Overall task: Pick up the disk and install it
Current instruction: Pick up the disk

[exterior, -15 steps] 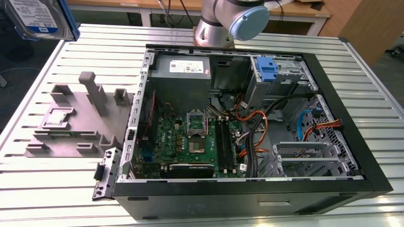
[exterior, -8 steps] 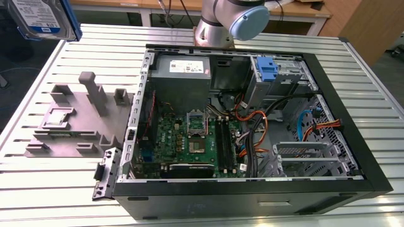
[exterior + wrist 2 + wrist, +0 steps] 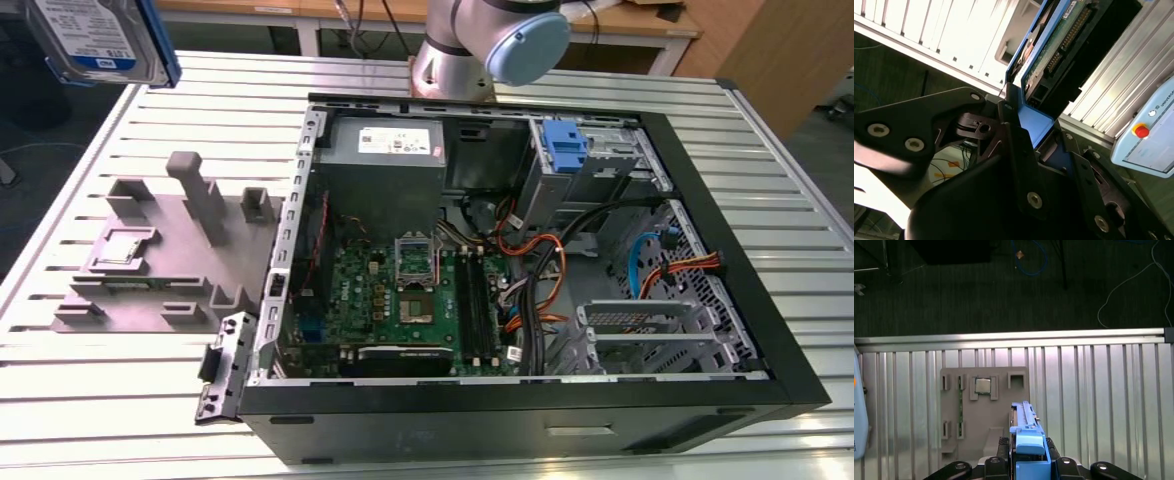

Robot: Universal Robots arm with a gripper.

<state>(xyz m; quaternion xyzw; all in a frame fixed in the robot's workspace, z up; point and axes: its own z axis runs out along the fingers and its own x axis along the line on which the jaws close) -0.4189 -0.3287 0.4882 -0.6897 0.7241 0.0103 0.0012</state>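
We saw the tool (image 3: 1038, 131) clamped on the disk (image 3: 1064, 35), its black fingers (image 3: 1010, 117) pressing the blue carrier from both sides in the second wrist view, with the disk's circuit-board face turned toward that camera. In the first wrist view the disk (image 3: 1026, 432) stood edge-on between the fingers of the tool (image 3: 1029, 465), held above the grey fixture (image 3: 984, 410), in which a chip (image 3: 983, 385) sat in a pocket. In the exterior view the disk (image 3: 100, 40) hung label-out at the exterior view's left, raised off the slatted desk (image 3: 120, 400) and well apart from the open case (image 3: 534, 400). The fixture (image 3: 167, 260) lay on the desk just beside the case. Inside the case a blue bracket (image 3: 567, 150) sat on the drive bay, near the power supply (image 3: 387, 145).
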